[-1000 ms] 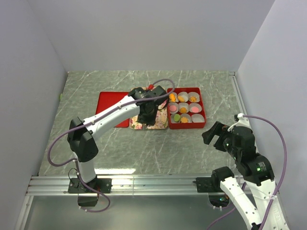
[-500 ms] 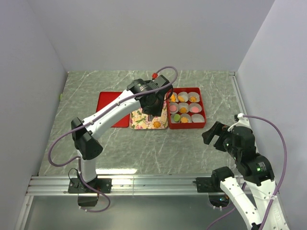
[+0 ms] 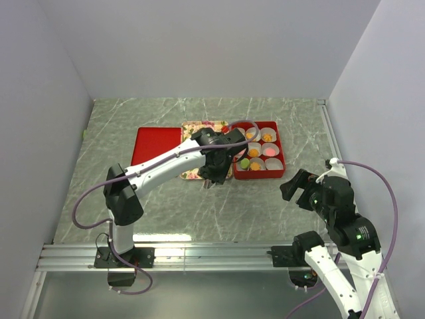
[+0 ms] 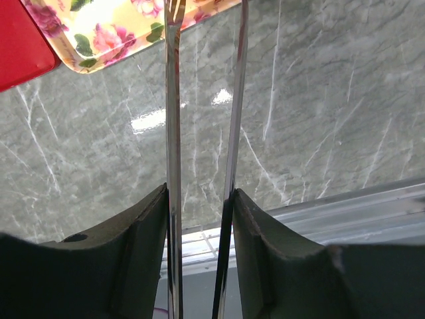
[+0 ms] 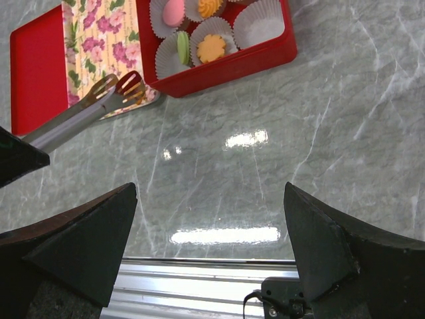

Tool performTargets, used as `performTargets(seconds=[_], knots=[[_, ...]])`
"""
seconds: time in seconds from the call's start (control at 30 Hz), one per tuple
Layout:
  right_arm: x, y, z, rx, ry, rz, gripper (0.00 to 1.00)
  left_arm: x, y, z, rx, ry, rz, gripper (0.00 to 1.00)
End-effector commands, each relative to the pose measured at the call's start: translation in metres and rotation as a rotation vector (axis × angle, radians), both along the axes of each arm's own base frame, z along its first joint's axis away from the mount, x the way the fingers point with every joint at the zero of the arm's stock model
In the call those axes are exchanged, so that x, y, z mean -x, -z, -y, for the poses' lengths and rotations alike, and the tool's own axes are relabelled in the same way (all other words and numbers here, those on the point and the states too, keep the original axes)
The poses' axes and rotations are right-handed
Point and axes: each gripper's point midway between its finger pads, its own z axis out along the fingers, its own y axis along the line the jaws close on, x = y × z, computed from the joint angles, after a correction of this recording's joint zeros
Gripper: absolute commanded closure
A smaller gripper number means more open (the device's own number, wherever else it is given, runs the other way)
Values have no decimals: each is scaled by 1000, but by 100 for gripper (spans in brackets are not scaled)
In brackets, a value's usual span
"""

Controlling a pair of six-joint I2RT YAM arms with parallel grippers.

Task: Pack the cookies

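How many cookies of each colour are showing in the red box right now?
Orange cookies: 4
Pink cookies: 2
Green cookie: 1
Total: 7 in view; the left arm hides the red box's far-left cup.

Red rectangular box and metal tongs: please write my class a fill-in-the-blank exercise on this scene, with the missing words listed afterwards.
1. The left gripper is shut on a pair of long metal ____.
2. In the red rectangular box, the white pleated paper cup at one corner is ____.
3. Between that cup and the small round green cookie sits a cookie coloured ____.
4. The right gripper, holding nothing, stands ____.
Missing words: tongs; empty; orange; open.
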Motion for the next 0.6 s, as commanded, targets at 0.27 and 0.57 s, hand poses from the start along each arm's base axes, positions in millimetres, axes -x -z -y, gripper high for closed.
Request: performTargets(seconds=[0.27,0.57], knots=[[-2,-7,0,-7,1,43,2,-1,2,-4,-125,21,60,53],[-2,-7,0,-6,-3,43,2,2,10,-5,-143,20,39,54]])
